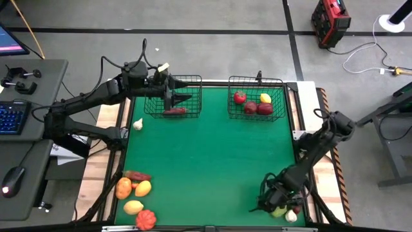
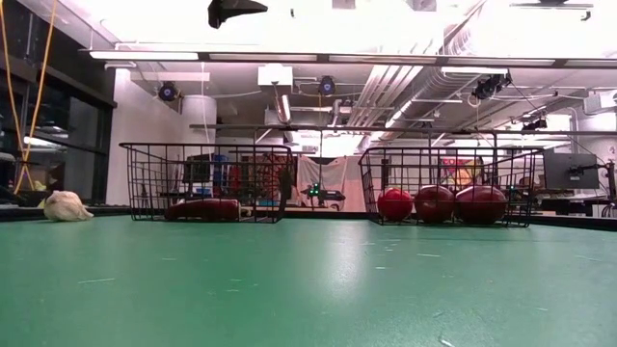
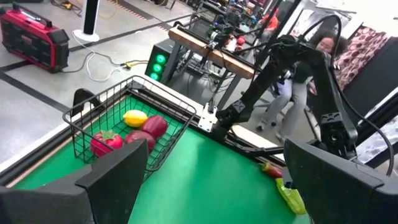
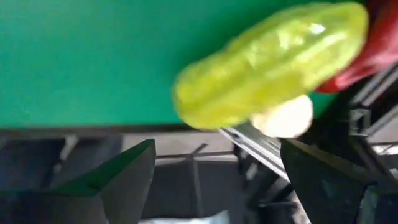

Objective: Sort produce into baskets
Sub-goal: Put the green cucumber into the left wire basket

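Note:
Two black wire baskets stand at the table's far side. The left basket [image 1: 172,96] holds a dark maroon piece [image 1: 174,111]. The right basket [image 1: 256,98] holds red pieces [image 1: 250,107] and a yellow one [image 1: 265,98]. My left gripper [image 1: 179,90] hovers open above the left basket, nothing between its fingers [image 3: 112,180]. My right gripper [image 1: 275,200] is open at the near right corner, slanting down over a yellow-green piece [image 4: 273,62]. That piece lies on the mat beside a white piece [image 4: 286,118] and a red one [image 4: 379,50]. Nothing is between the fingers.
A white garlic-like piece [image 1: 137,124] lies near the left edge. A pile of maroon, orange, yellow and red produce [image 1: 135,193] sits at the near left corner. The green mat's middle [image 1: 212,161] is bare. A desk with keyboard [image 1: 13,116] stands beyond the table's left.

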Robot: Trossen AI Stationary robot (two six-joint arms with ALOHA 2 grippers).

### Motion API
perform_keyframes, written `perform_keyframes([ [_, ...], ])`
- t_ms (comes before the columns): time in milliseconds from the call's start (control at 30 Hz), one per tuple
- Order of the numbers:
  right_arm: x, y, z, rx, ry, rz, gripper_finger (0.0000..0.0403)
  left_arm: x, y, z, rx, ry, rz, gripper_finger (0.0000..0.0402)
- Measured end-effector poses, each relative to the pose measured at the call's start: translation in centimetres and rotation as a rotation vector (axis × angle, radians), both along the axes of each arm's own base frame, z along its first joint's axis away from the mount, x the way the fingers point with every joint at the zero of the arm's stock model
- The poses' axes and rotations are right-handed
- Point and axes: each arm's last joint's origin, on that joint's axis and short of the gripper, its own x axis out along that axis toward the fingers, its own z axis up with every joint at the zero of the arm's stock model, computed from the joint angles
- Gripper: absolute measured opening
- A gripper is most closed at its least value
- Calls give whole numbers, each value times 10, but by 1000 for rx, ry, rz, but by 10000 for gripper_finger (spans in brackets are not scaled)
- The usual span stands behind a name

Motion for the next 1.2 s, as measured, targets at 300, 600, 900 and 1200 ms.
perform_keyframes([
  [300, -22, 1, -3, -109, 99, 60, 339, 0, 0, 0, 3, 1, 11, 364],
  [600, -22, -9, -24, -149, 49, 40, 339, 0, 1, 0, 9, 2, 43, 364],
  [900, -9, -23, -38, -223, -100, -24, 339, 0, 2, 0, 11, 4, 63, 364],
  [1200, 16, -54, -34, -276, -191, 47, 339, -1, 3, 0, 19, 6, 87, 364],
])
